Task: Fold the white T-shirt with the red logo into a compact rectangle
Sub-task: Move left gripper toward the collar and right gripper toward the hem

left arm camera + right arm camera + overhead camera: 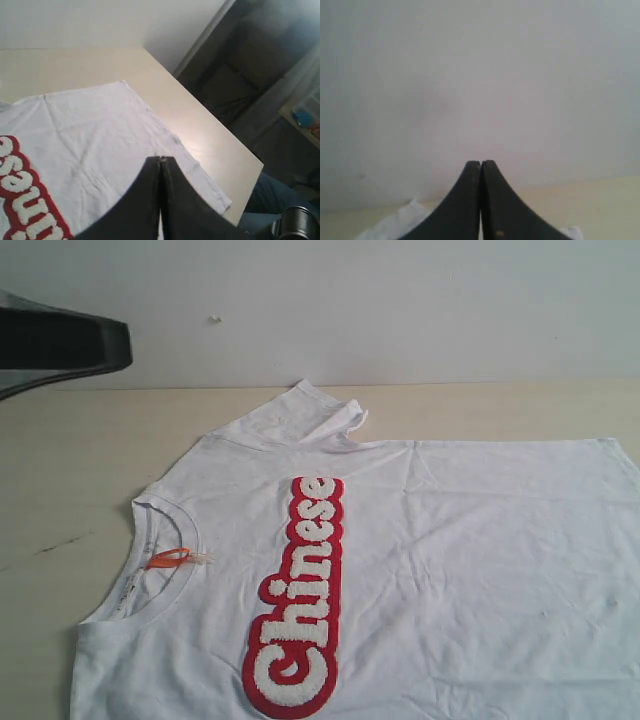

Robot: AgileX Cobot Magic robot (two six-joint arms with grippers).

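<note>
Plainly, the white T-shirt lay spread chest-up on the table, collar to the left, the red logo running near to far across its middle. It looked light and limp, the logo a stiffer patch, so edges like the far sleeve seemed the best hold. The left gripper and right gripper each had fingers pressed together on nothing; no container showed.

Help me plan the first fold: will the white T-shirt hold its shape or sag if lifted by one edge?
Probably floppy: the T-shirt lies flat with soft creases, so a lifted edge would likely sag. The thick red logo may make the chest heavier and stiffer. Pushed, it would probably bunch, not slide.
</note>
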